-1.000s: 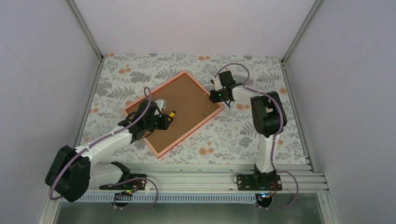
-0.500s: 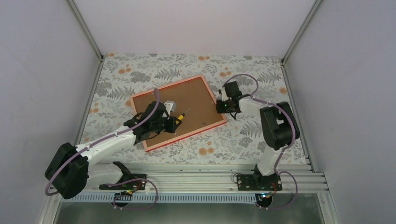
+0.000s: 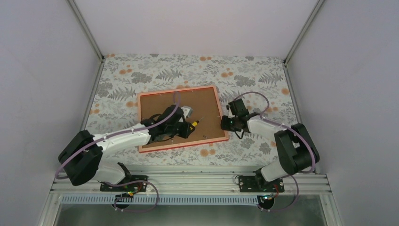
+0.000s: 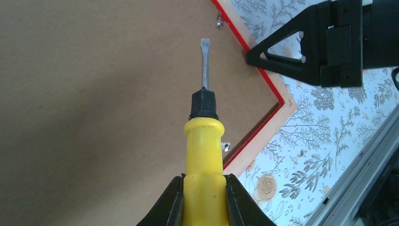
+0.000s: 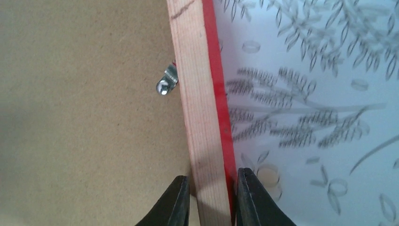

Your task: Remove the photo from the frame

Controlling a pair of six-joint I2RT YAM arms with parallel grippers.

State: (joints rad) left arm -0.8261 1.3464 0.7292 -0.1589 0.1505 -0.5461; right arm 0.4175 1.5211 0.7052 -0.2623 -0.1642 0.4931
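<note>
Frame (image 3: 183, 145), face down: your right gripper (image 5: 211, 193) pinches its edge; left gripper (image 4: 204, 197) clamps a screwdriver (image 4: 203, 141), blade ahead of jaws. Clip (image 5: 167, 81) looks engaged; photo not yet out.

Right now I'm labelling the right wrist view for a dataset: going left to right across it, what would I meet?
Brown backing board → small metal tab → frame rail, pale wood first and then its red edge → floral table cover.
</note>
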